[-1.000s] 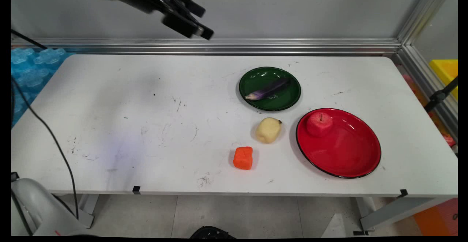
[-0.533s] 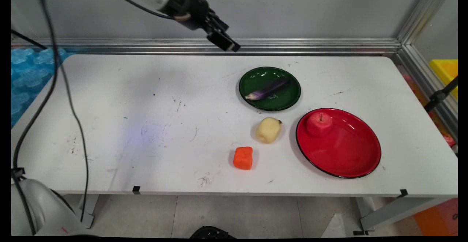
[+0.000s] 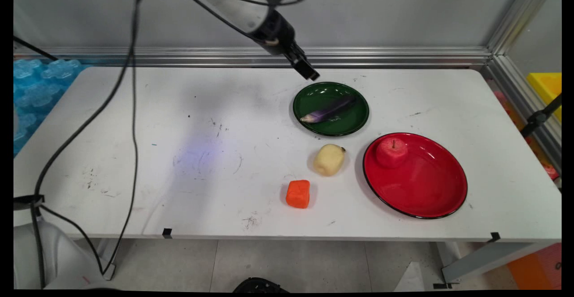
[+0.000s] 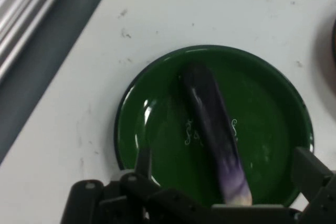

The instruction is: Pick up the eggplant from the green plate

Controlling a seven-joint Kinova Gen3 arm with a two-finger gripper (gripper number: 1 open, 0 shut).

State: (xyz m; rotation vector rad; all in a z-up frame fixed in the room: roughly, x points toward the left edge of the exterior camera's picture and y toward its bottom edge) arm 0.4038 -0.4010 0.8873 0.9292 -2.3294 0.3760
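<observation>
Eggplant [image 3: 328,110] lies in green plate [image 3: 354,124]; jaws [image 3: 309,73] spread wide above its far-left rim, table [image 3: 179,122] leftward bare; potato [image 3: 329,159] nearer.

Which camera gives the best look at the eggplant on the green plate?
The hand view: the eggplant fills mid-frame, lying across the green plate, its pale end nearest the camera. The main view shows it small, under the gripper.

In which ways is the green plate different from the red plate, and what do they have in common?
The green plate looks smaller than the red plate and lies farther back on the table, nearer the claw. The green plate holds a purple eggplant lying across its middle; the red plate holds a red apple near its rim. Both are round, glossy and dark-rimmed.
</observation>
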